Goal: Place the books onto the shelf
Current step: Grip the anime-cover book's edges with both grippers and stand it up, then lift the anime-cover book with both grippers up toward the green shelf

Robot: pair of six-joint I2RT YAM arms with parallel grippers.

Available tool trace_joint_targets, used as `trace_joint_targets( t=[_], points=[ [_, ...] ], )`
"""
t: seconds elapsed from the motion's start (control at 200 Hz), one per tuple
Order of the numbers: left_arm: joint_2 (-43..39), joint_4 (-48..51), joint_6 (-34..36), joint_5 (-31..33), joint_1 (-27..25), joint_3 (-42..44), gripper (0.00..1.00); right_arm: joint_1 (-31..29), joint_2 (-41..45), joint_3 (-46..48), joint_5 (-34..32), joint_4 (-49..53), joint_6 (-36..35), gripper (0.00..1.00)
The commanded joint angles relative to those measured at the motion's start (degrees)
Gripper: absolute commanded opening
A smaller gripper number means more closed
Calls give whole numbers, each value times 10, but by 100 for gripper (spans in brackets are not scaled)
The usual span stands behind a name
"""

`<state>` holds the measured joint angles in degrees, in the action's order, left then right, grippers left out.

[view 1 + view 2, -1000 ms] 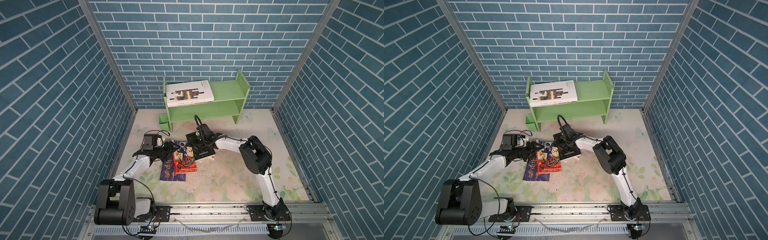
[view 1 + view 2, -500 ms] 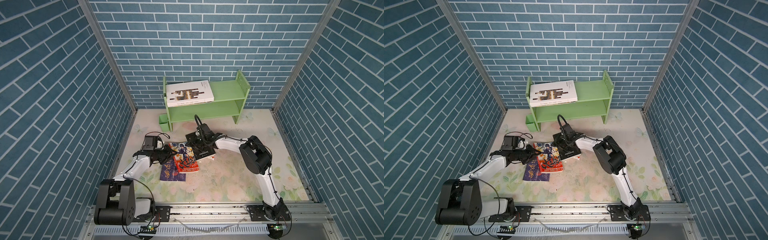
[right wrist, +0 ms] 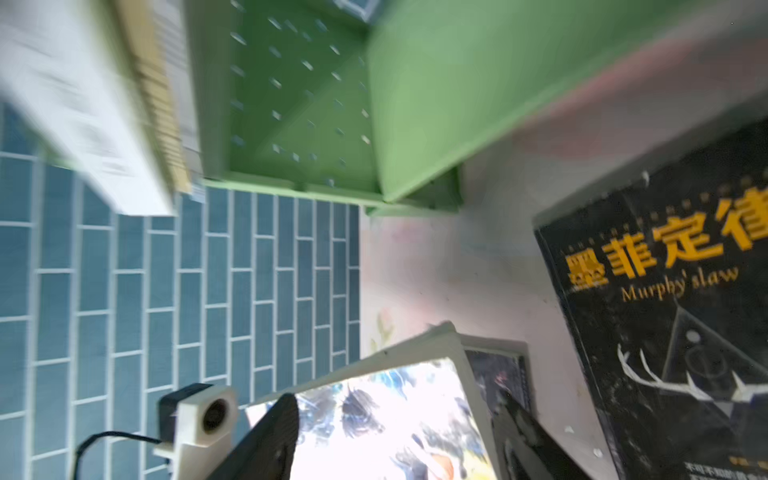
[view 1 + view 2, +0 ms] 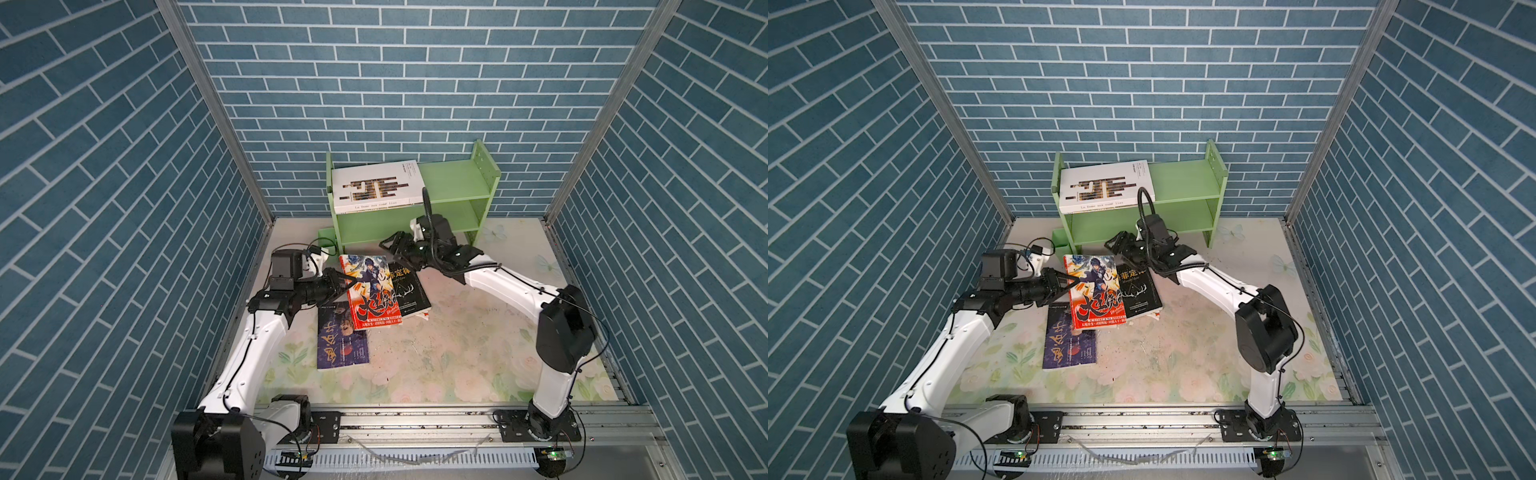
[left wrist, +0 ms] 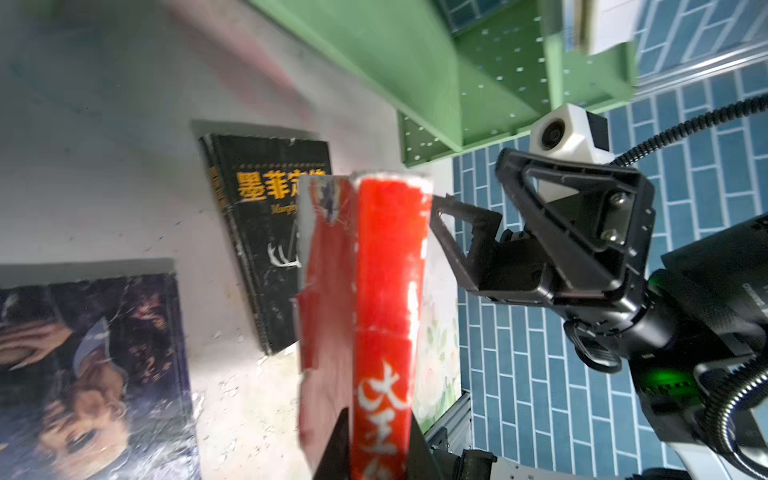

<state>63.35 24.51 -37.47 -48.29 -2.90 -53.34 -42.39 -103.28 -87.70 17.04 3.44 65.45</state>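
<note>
1 red book (image 4: 374, 299), in the left hand (image 4: 347, 284), overlaps the black book (image 4: 409, 293)

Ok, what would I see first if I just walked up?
First the bright red book in the middle of the table, pinched at its edge by the left hand. Behind it a green shelf stands against the back wall with one white book lying flat on top. The right hand hangs open between shelf and red book.
</note>
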Motion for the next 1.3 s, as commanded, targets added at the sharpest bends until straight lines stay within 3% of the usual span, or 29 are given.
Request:
trace_joint_targets(
  t=[0.0,0.12,0.265,0.505,0.69,0.875,1.105,1.295],
  points=[
    [-21,-17,11,-85,-2,-97,0,18,79,33,-69,-5,-34,82],
    [-12,-76,-35,-75,-2,-173,0,35,144,67,-95,-54,-39,87],
    [33,-170,-105,-59,-3,-283,0,60,193,82,-74,-102,-36,93],
    [104,-269,-191,101,-5,-410,0,71,202,70,-19,-203,-24,99],
    [156,-293,-215,232,-23,-449,0,73,170,40,26,-278,-11,99],
    [221,-325,-222,318,-63,-515,0,73,82,-10,79,-385,70,97],
    [281,-300,-208,383,-100,-612,0,71,-10,-119,132,-395,127,94],
    [311,-298,-211,377,-129,-635,0,72,-43,-176,145,-371,136,96]
  ],
)
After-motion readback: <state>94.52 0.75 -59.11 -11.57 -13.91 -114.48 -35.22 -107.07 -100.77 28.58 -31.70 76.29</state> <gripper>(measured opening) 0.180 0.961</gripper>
